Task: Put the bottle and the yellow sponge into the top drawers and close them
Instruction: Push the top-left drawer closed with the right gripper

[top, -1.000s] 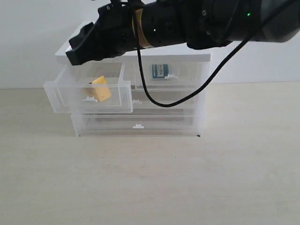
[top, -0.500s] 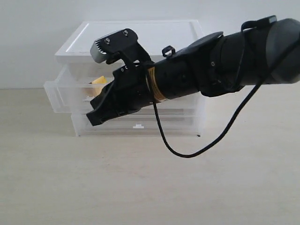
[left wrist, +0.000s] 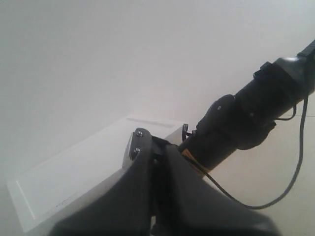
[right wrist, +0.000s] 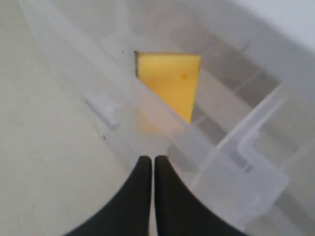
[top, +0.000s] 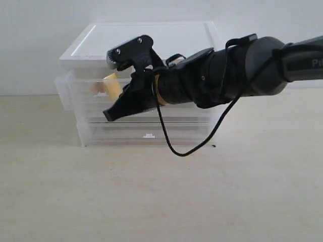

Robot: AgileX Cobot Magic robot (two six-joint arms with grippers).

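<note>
The yellow sponge (top: 112,84) (right wrist: 170,83) lies inside the left top drawer (top: 75,93), which stands a little way out of the white-topped cabinet (top: 151,38). My right gripper (top: 108,116) (right wrist: 149,158) reaches across from the right. It is shut on nothing, with its tips at the drawer's clear front wall (right wrist: 162,128), beside the small handle tab (right wrist: 103,108). The right arm hides the bottle and the right top drawer. My left gripper (left wrist: 155,162) shows only in its own wrist view. Its fingers are shut, and beyond them lie the cabinet top (left wrist: 74,182) and the right arm (left wrist: 246,113).
Below the top drawers sit two full-width drawers; the lowest shows a white handle tab (top: 148,135). A black cable (top: 181,151) hangs from the right arm in front of the cabinet. The pale table (top: 161,201) runs forward from the cabinet.
The right arm came down from above the cabinet to the front of the left top drawer. That drawer, with the sponge in it, has slid part of the way back in.
</note>
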